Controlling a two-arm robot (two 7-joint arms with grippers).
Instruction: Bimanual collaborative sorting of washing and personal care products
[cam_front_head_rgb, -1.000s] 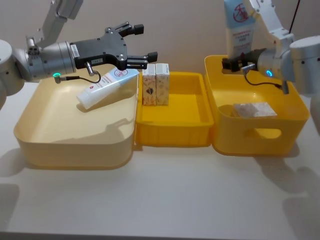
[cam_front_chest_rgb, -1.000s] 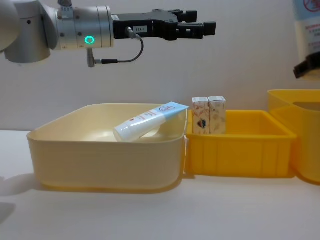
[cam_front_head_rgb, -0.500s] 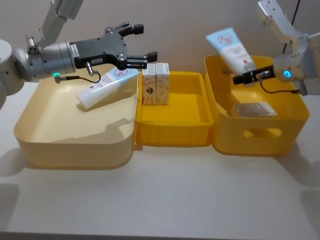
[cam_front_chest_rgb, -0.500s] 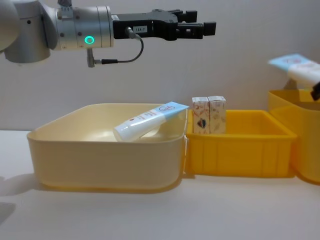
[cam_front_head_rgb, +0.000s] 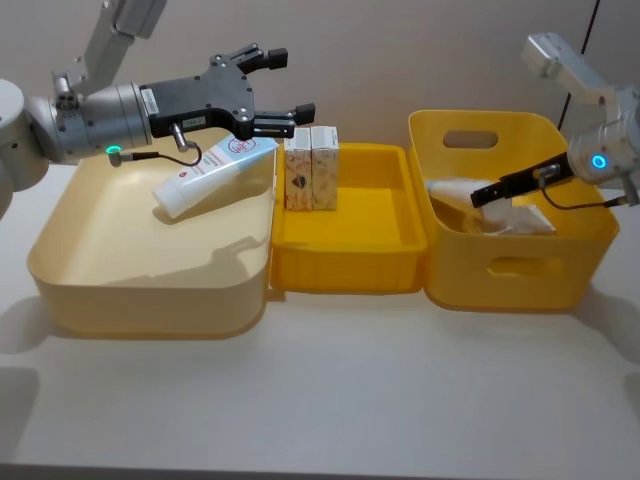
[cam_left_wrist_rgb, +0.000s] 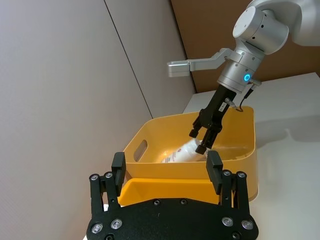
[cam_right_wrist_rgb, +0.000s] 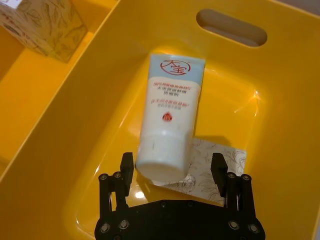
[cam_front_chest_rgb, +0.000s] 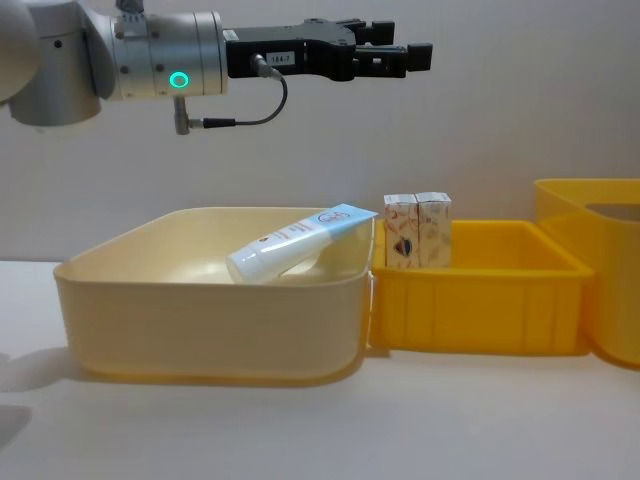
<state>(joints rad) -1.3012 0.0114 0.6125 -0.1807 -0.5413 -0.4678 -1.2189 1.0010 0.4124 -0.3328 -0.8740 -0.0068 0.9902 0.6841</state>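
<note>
One squeeze tube (cam_right_wrist_rgb: 167, 112) lies in the yellow bin (cam_front_head_rgb: 560, 265) beneath the right gripper (cam_right_wrist_rgb: 172, 172), fingers apart; left gripper (cam_front_head_rgb: 283, 88), fingers apart, hovers at 10 o'clock.

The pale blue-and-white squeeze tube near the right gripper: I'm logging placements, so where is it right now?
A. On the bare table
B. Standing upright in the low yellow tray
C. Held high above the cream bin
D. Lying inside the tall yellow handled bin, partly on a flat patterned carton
D: the right wrist view shows the pale blue-and-white squeeze tube lying in the tall yellow handled bin, its cap end over a flat patterned carton, with the right gripper open.
</note>
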